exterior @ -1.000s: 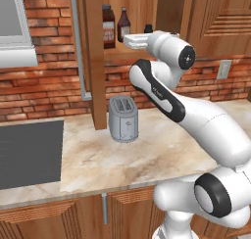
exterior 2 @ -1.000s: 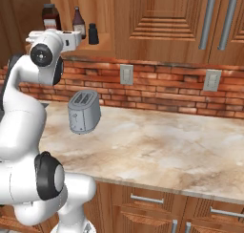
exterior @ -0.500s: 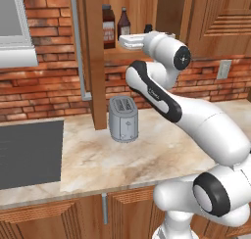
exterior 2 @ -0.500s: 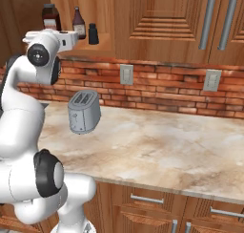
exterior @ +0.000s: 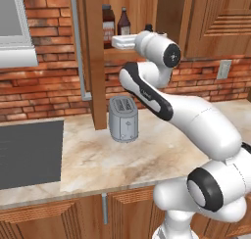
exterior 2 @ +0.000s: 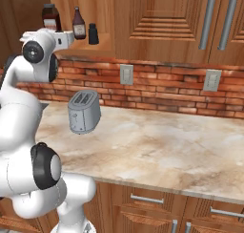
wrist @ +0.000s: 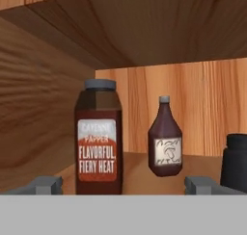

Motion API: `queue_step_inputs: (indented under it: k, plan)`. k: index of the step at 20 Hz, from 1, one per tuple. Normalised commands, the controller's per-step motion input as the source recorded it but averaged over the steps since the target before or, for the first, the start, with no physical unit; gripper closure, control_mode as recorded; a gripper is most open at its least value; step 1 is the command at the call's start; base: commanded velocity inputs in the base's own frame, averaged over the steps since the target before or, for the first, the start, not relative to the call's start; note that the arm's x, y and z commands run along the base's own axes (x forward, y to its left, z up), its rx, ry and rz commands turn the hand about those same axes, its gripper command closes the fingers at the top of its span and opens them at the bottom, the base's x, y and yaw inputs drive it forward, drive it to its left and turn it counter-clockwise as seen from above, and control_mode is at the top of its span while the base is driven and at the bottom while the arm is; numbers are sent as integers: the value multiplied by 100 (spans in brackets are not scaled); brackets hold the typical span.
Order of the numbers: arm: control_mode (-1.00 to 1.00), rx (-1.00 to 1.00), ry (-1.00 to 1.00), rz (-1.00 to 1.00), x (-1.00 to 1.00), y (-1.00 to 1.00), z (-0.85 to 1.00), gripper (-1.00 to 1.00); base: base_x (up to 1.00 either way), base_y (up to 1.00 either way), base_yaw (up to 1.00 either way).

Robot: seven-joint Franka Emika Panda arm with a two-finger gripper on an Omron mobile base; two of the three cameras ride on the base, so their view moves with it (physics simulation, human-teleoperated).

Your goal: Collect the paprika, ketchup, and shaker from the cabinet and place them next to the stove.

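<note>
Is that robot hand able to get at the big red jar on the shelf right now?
Probably yes. The jaws stand open facing the paprika, nothing lies between them, and the ketchup stands apart beside it.

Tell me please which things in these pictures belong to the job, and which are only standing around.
Belong to the job:
- paprika, on the cabinet shelf
- ketchup, to its right
- shaker, at the right edge
- stove, on the counter's left
- gripper, open, facing the shelf

Only standing around:
- toaster
- wall outlets
- counter
</note>
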Motion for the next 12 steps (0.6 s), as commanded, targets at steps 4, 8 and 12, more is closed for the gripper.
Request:
queue_step_inputs:
  k: [4, 8, 12]
  plan:
    - [-100, -1, 8, -1, 21, 3, 0, -100, 0, 0, 0]
    - [-100, 0, 4, -1, 16, 12, 1, -100, 0, 0, 0]
    - [-100, 0, 1, 0, 11, 17, 4, -100, 0, 0, 0]
